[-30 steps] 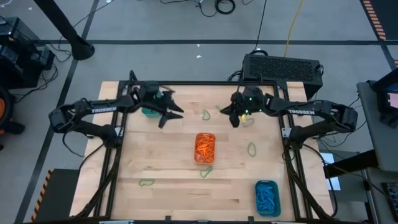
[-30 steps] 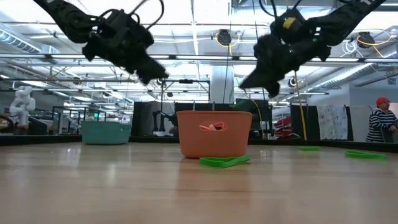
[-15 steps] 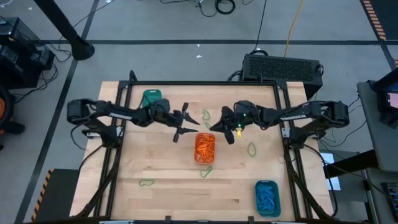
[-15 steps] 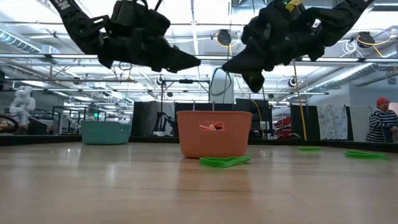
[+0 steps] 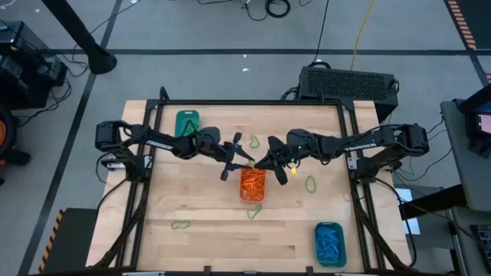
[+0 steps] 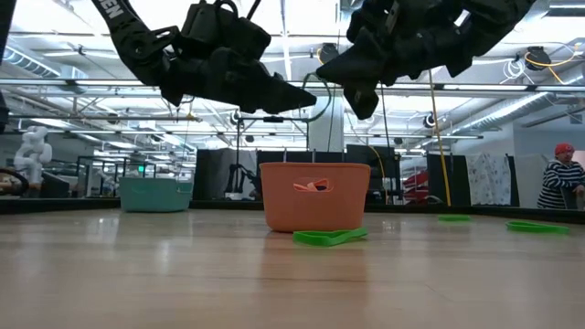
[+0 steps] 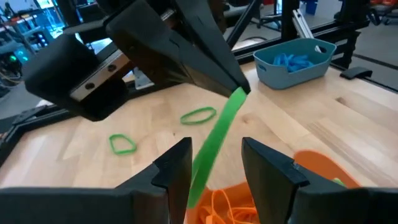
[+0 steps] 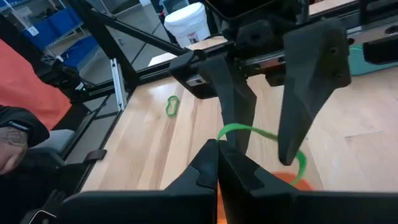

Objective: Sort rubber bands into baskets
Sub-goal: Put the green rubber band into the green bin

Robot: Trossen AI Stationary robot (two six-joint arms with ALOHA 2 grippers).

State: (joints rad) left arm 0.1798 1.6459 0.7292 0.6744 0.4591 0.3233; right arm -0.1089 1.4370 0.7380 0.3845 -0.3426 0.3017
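Now my right claw (image 5: 261, 163) pinched tight on a green rubber band (image 7: 214, 144) at frame centre, my left claw (image 5: 247, 153) spread around it, both above the orange basket (image 5: 253, 182), teal baskets (image 5: 186, 121) upper left and lower right.

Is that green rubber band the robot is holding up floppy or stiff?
Probably floppy: the green rubber band droops from the shut right gripper between the open left gripper's fingers. Likely light and stretchy, being a thin strip.
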